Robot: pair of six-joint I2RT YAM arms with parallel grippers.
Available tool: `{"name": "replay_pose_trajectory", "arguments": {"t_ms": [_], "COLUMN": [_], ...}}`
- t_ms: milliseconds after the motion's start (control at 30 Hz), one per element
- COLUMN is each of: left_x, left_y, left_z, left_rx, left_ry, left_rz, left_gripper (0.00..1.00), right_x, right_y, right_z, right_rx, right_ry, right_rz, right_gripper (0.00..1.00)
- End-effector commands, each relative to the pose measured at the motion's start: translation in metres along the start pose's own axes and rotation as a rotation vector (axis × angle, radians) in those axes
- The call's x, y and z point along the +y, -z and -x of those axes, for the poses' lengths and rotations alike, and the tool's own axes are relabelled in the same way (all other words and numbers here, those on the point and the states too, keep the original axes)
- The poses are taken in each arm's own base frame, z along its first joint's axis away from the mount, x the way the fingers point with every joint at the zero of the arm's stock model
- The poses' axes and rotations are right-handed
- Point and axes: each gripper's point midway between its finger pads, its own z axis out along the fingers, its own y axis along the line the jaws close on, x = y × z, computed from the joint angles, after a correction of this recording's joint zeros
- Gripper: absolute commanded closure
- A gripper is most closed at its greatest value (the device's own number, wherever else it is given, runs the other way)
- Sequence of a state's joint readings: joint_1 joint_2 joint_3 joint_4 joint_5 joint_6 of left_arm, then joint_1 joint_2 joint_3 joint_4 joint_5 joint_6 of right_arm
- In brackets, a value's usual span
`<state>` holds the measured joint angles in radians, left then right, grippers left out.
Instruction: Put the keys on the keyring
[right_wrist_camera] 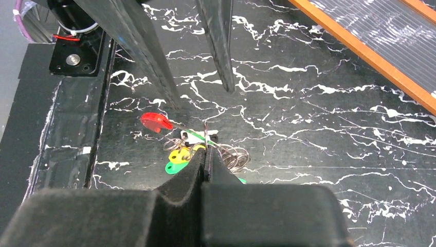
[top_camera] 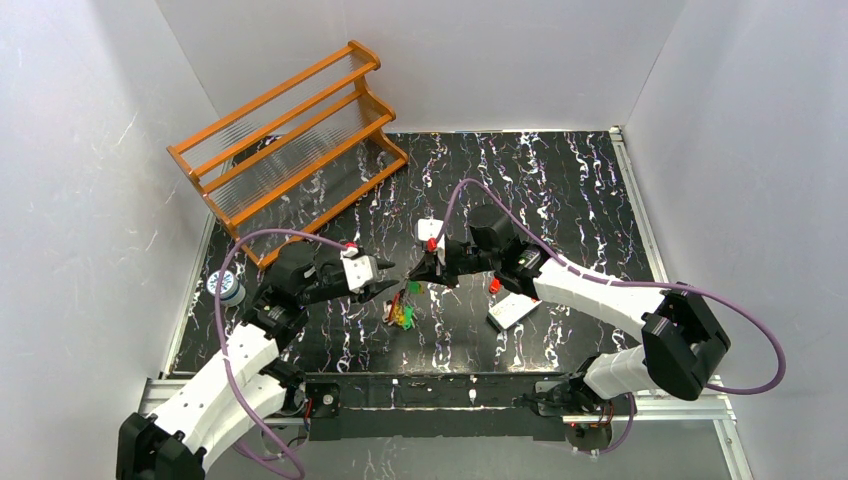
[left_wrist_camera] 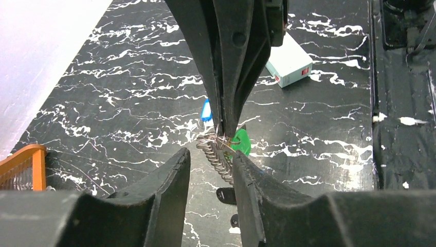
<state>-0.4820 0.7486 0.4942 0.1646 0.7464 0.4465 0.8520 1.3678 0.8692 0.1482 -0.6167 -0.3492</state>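
The keyring (left_wrist_camera: pixel 218 158) is a coil of thin silver wire loops hanging well above the black table. My right gripper (left_wrist_camera: pixel 224 135) comes down from above and is shut on the keyring's top. A green key (left_wrist_camera: pixel 241 143) and a blue key (left_wrist_camera: pixel 206 110) hang behind it. My left gripper (left_wrist_camera: pixel 211 154) is open just short of the coil. In the right wrist view, red (right_wrist_camera: pixel 156 122), yellow (right_wrist_camera: pixel 181 154) and green (right_wrist_camera: pixel 174 168) keys cluster by the wire loops (right_wrist_camera: pixel 235 157) at my right gripper (right_wrist_camera: pixel 206 155). From above, both grippers meet over the keys (top_camera: pixel 402 314).
A white box with a red mark (top_camera: pixel 511 312) lies right of the keys. An orange rack (top_camera: pixel 290 140) stands at the back left. A small blue-and-white spool (top_camera: pixel 229 288) sits near the left wall. A red piece (top_camera: pixel 494 286) shows beside the right arm.
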Motion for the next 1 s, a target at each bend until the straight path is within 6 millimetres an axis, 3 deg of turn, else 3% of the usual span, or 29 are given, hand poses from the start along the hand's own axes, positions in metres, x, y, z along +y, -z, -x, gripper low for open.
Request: {"name": "replay_pose_trajectory", "arguments": {"t_ms": [0, 600, 967], "left_x": [-0.007, -0.009, -0.011], "left_y": [-0.002, -0.018, -0.022], "left_z": [-0.007, -0.006, -0.005], "left_rx": [0.002, -0.029, -0.032], "left_ry": [-0.051, 0.022, 0.047], "left_rz": [-0.048, -0.087, -0.091], "left_gripper": [0.67, 0.8, 0.81], "right_x": [0.001, 0.006, 0.006], "right_y": [0.005, 0.004, 0.003], "right_z": [0.039, 0.04, 0.039], "right_rx": [-0.115, -0.126, -0.122], "right_ry": [0.091, 0.062, 0.053], "right_rz": [0.015, 0.042, 0.047], "right_gripper": [0.99, 0.99, 0.99]}}
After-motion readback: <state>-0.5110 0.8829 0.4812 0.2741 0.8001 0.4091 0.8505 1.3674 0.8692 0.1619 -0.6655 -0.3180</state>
